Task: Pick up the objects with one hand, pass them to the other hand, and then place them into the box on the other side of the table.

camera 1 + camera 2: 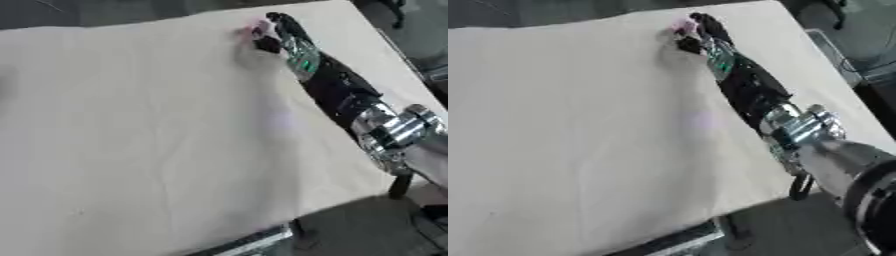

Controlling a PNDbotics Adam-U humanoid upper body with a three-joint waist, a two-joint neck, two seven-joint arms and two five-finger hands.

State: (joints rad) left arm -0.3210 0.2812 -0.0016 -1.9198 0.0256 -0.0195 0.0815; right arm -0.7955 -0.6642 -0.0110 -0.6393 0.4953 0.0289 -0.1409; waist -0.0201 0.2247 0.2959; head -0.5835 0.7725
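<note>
Pink small object [256, 27] lies at the far edge of the pale wooden table [131, 125], right hand [278, 31] curled around it. Pickup underway; handover and box placement remain. No box visible.

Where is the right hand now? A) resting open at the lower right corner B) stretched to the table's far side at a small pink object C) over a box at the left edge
B: the right hand reaches far across the table, at the pink object.

robot hand [282, 31]: far right on table [131, 125] | small object [255, 28]: apparently at its fingers, left side
</note>
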